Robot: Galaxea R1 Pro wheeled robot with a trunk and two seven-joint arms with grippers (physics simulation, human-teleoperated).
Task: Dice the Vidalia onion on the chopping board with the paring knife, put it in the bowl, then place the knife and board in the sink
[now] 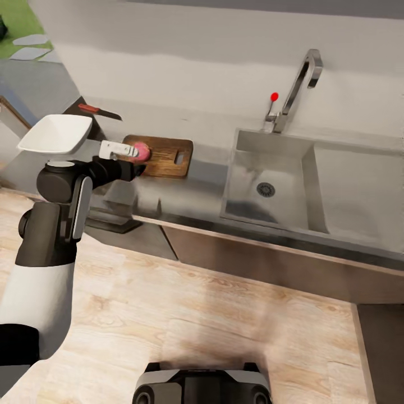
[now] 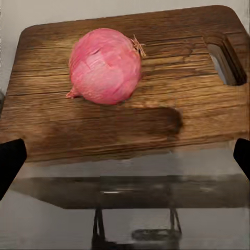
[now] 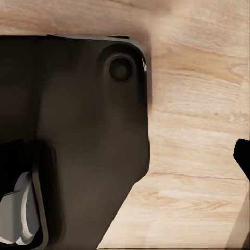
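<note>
The Vidalia onion (image 1: 142,151) (image 2: 104,66) lies on the chopping board (image 1: 165,157) (image 2: 130,120), at the end away from its slot handle. My left gripper (image 1: 133,159) (image 2: 125,161) hovers just short of the onion, open, with its dark fingertips (image 2: 10,165) spread wide and nothing between them. Left of the board stands the white bowl (image 1: 56,133) on the countertop (image 1: 202,185). The paring knife (image 1: 99,110) lies behind the bowl. To the right, the sink (image 1: 249,168) is empty. My right gripper hangs low over the floor with one fingertip (image 3: 242,154) at the picture's edge.
A grey tap (image 1: 297,84) with a red knob (image 1: 274,96) rises behind the sink. A draining area (image 1: 359,191) lies right of the basin. My dark base (image 3: 78,130) (image 1: 202,384) stands on the wooden floor (image 1: 224,314), well back from the counter's front edge.
</note>
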